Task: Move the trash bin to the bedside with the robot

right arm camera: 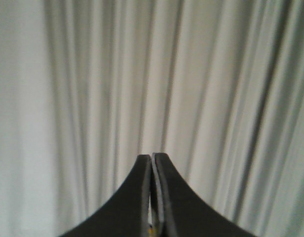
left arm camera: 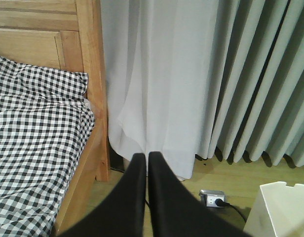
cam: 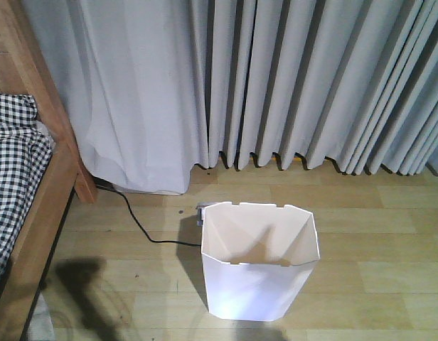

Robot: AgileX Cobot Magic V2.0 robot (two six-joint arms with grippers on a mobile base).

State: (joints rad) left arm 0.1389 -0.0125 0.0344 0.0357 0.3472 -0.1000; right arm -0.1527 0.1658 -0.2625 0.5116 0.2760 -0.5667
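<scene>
The trash bin [cam: 260, 261] stands upright on the wooden floor [cam: 375, 241], out in the open just in front of the grey curtains [cam: 311, 78] and well apart from the bed [cam: 27, 206] at the left edge of the room. Its angular rim is open to the ceiling and the cream inside looks bare. Behind its back left corner lies a small power socket block [cam: 200, 211], almost touching the rim as seen from the front, and a black cable [cam: 134, 217] runs from there across the floor to the foot of the bed post. The bed has a light wooden frame and black-and-white checked bedding [left arm camera: 33, 143] with a pillow up by the headboard.

Neither arm touches the bin. The left gripper [left arm camera: 146, 160] hangs in the air facing the gap between bed post and curtain, its two dark fingers [left arm camera: 134, 197] pressed together with nothing between them; a corner of the bin shows at the lower right of its view. The right gripper [right arm camera: 152, 160] points straight at the curtain folds, fingers likewise closed on nothing
</scene>
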